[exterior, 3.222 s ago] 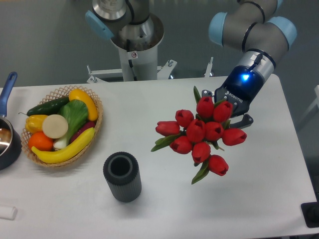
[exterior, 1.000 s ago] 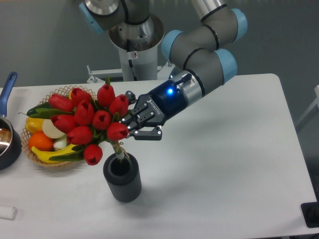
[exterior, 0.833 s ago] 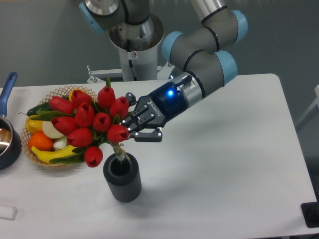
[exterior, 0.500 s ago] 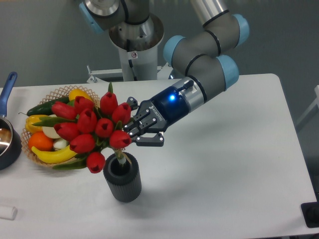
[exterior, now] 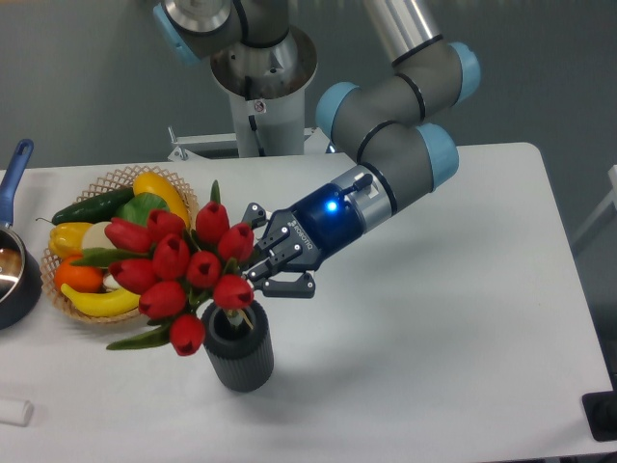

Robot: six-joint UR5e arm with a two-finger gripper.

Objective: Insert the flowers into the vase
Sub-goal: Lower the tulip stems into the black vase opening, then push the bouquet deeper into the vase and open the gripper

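Note:
The flowers (exterior: 183, 270), a bunch of red tulip heads with green leaves, lean to the left over the vase's mouth, and their stem ends reach down into it. The vase (exterior: 237, 349), a dark grey ribbed cylinder, stands upright near the table's front. My gripper (exterior: 262, 260) is just right of the tulip heads and above the vase, with its fingers around the stems. The fingers still clamp the stems.
A wicker basket (exterior: 183, 205) with a cucumber, peppers, a banana and an orange stands left of the flowers, partly hidden by them. A blue-handled pot (exterior: 13, 260) sits at the left edge. A small white object (exterior: 13, 412) lies at the front left.
My gripper carried the flowers from the right side of the table over to the vase. In the last second the bunch sank lower and shifted slightly right, with the stems going deeper into the mouth.

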